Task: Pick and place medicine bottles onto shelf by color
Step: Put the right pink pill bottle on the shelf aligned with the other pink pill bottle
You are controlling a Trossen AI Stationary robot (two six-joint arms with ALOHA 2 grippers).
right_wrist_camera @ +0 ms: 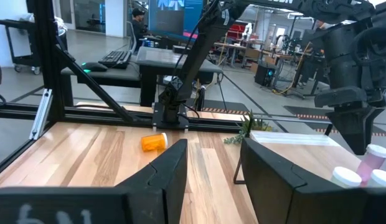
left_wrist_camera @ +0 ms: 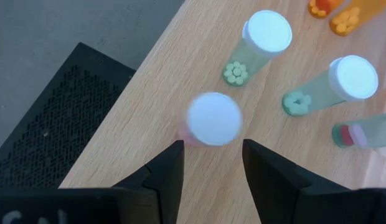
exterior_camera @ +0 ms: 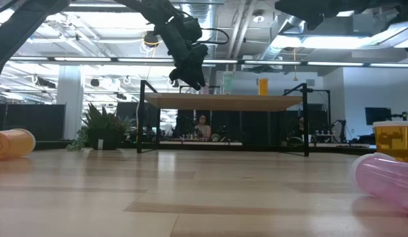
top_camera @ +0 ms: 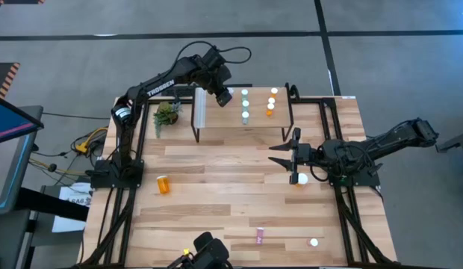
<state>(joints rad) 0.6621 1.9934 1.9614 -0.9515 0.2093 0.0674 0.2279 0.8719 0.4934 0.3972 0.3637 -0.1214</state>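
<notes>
One readable text: white lettering "TROSSEN" along forearm link of my dark left arm (top_camera: 158,84), seen from above. Pale marks on dark housing in both wrist views, too cut off for me to read. Medicine bottles show no legible labels.

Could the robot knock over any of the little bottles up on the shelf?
Maybe. The left gripper hangs open right over a pink bottle standing on the shelf, so a sideways move could tip it. The teal bottles stand close beside it and could get bumped too. Also, the orange bottle lies on its side on the table and might roll when grabbed.
</notes>
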